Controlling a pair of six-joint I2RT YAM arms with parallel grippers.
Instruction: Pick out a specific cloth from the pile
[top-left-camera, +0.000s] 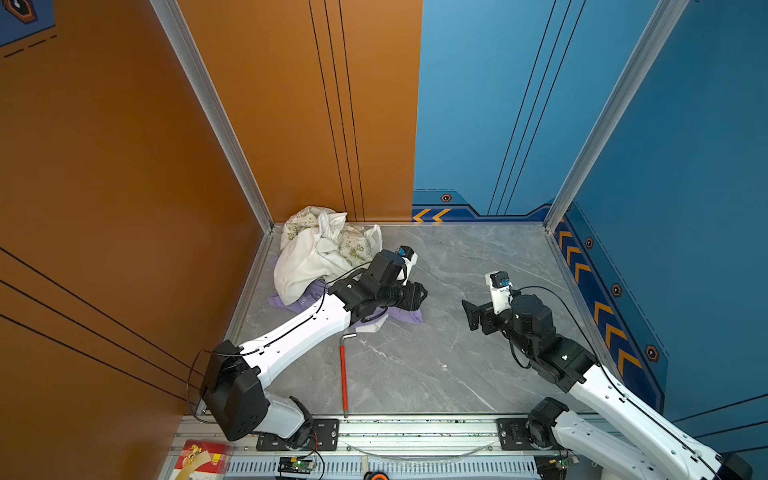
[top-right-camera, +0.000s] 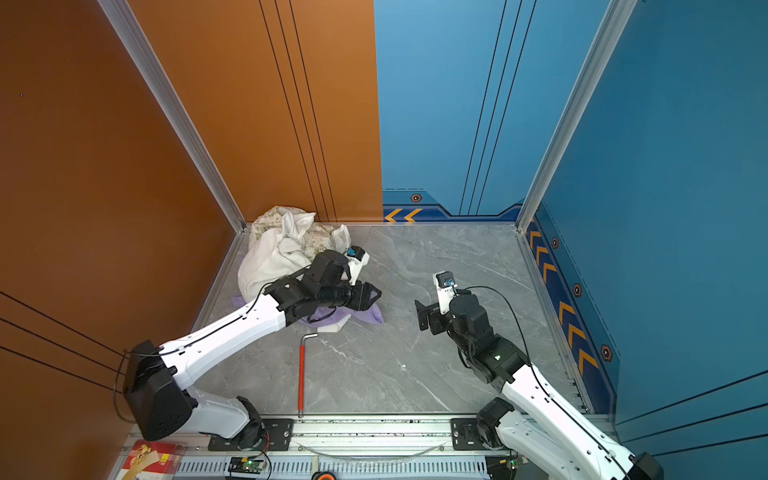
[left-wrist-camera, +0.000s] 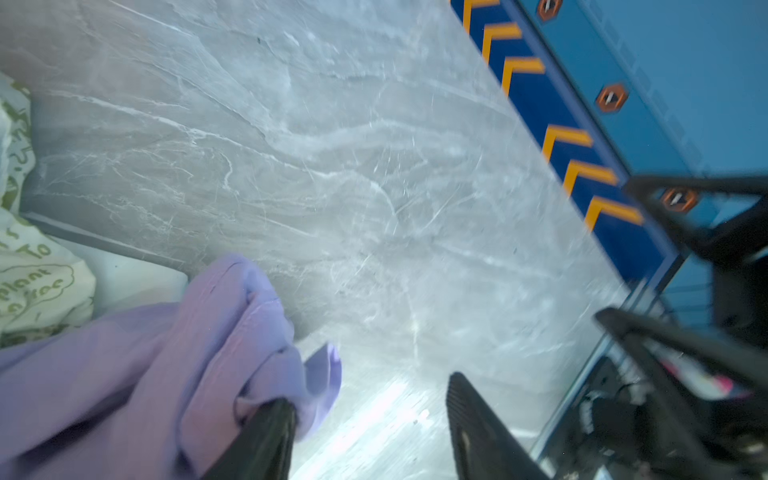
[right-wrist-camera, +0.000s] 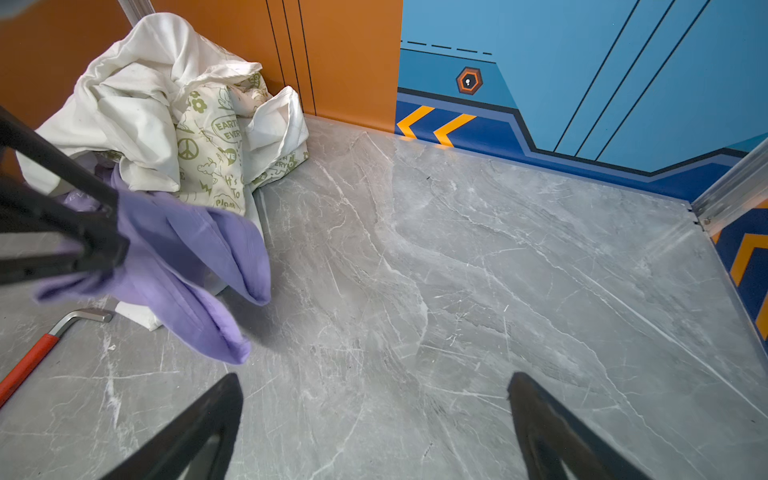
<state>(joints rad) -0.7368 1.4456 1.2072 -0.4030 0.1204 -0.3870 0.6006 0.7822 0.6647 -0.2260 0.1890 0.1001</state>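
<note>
The left gripper stands open; the cloth drapes against 1 finger, not pinched; the right gripper is wide open, empty, well apart. The cloth is half out: 1 end over the table beside the pile, the other under white garments. This looks like a release mid-extraction; next, I judge, comes a fresh pinch nearer the pile and a pull clear of it.
</note>
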